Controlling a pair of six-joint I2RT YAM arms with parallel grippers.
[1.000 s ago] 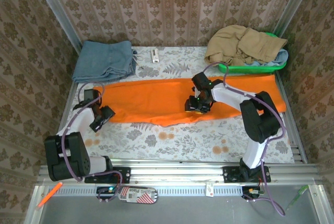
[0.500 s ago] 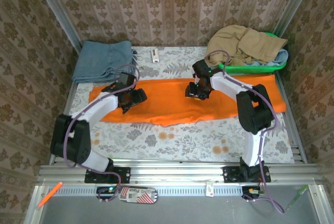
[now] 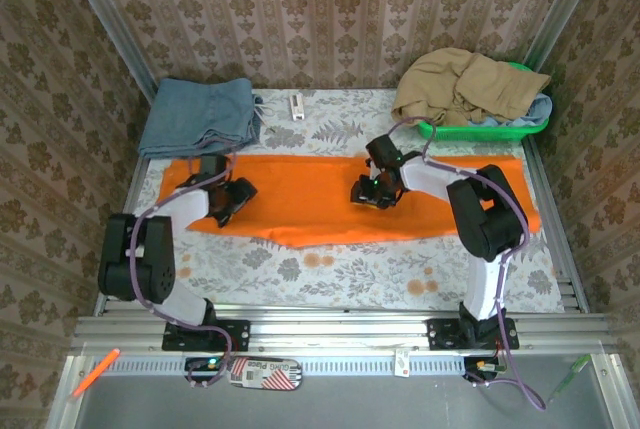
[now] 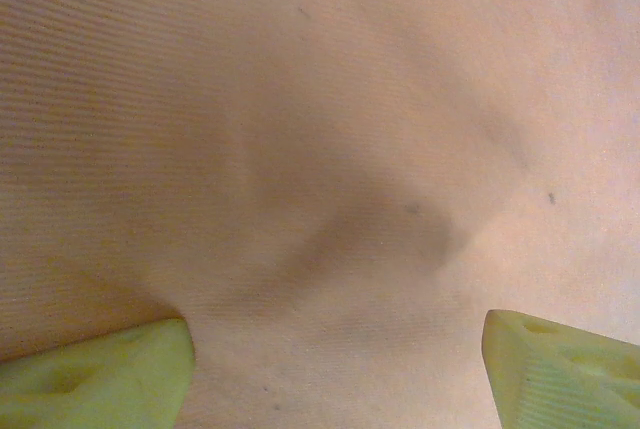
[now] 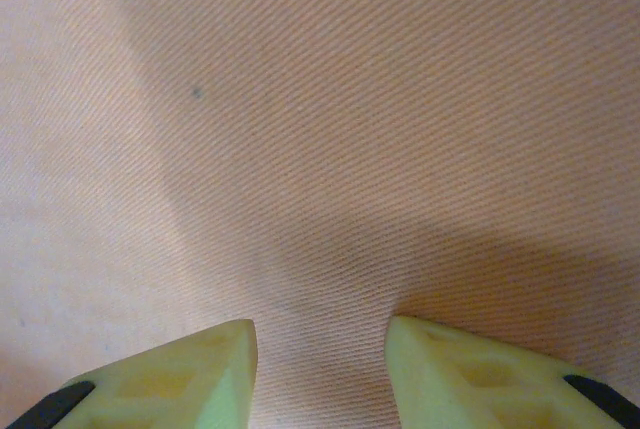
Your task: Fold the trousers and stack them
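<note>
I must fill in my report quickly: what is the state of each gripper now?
Left gripper: open, jaws wide above the trousers, holding nothing.
Right gripper: open, jaws narrower, over the same cloth, nothing seen pinched.

The left claw (image 4: 337, 334) hangs low, pointing down, jaws spread wide. The right claw (image 5: 320, 334), also low and pointing down, has its jaws apart with a narrower gap.

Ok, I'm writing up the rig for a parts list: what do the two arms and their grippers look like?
The left arm and right arm match: white links, black joints, a greyish-purple cable looping alongside each. The fingers are pale yellow-green wedges, one with a ribbed face.
</note>
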